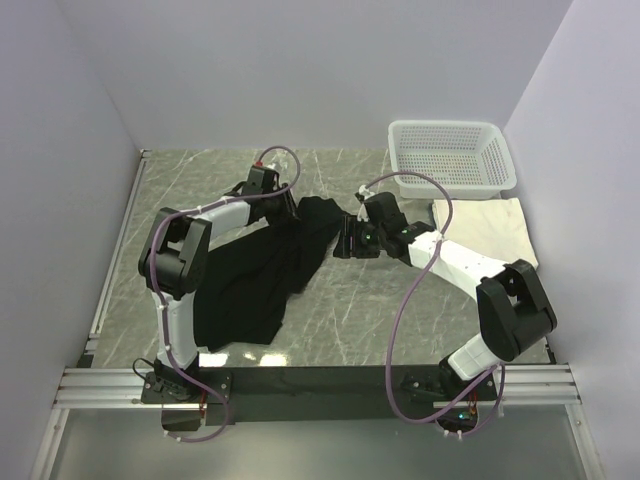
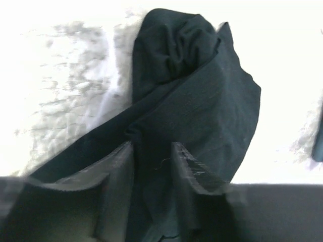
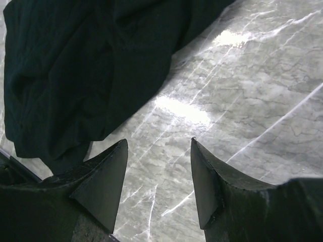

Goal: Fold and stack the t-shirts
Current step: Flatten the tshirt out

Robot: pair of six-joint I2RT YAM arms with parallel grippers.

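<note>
The black t-shirt (image 1: 252,292) lies crumpled on the worktop (image 1: 350,320), its long axis slanting from the far middle down toward the near left corner; the cream t-shirt (image 1: 495,228) lies flat on the right side, just in front of the mesh basket (image 1: 458,186) and well apart from the black one; the cream one is already folded, the black one is not. The left gripper (image 2: 152,148) sits at the far end of the black t-shirt with its jaws partly apart and a ridge of dark cloth between them; whether they pinch that cloth I cannot tell. The right gripper (image 3: 158,143) is open and empty, hovering over bare marble; the far end of the black t-shirt lies just beside it, toward the left arm. The coming move likely depends on that end: both grippers are at the far end of the garment, the left on the cloth and the right just off it; to spread the t-shirt across its long axis, the right gripper would first need to reach a little leftward for the cloth's edge.
</note>
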